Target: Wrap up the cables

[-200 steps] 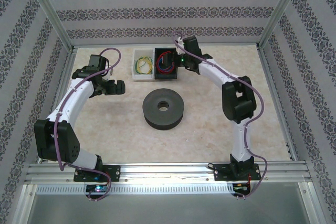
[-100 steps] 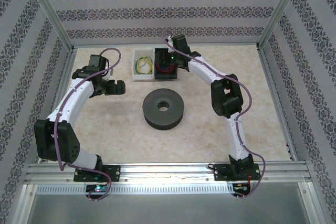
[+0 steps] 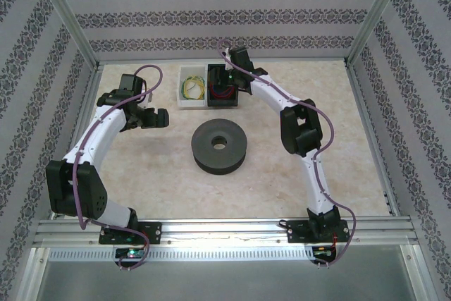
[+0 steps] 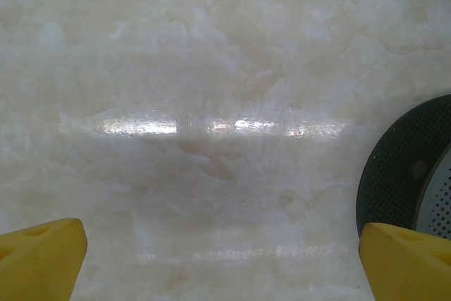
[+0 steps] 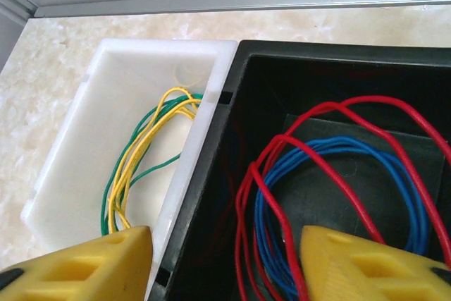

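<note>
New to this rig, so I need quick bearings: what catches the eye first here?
Red wire loops mingle with a blue coil in the black bin at the back, the right gripper open above it. Beside it, a white bin holds yellow and green wires; a dark spool sits in the middle.

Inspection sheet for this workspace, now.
Surface: glossy, pale marble-look table; dark reel at its middle.
Job's things: red wire in loose loops in the black box, with a blue wire.
Clutter: yellow-green wire in the white box alongside.
Claws: left claw open above the table; right claw open over the boxes, red wire between its fingers, ungripped.
Cables: purple cords along both arms.
Surroundings: patterned walls, metal frame.
</note>
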`<action>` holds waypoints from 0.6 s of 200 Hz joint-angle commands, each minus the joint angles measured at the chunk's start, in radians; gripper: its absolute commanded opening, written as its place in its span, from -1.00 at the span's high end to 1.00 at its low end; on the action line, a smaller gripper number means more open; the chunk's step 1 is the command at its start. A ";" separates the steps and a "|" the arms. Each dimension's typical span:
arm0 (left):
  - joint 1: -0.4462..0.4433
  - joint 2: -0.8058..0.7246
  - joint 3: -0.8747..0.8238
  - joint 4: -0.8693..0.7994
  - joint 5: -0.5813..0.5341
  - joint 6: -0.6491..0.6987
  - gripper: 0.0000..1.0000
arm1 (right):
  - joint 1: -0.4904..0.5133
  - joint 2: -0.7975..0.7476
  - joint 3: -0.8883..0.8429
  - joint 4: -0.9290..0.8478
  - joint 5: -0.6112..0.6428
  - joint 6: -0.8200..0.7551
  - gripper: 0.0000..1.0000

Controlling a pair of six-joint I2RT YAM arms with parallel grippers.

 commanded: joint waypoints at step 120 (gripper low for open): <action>-0.014 -0.008 -0.011 -0.007 0.007 0.034 -0.99 | 0.017 0.078 0.102 -0.082 0.055 0.024 0.50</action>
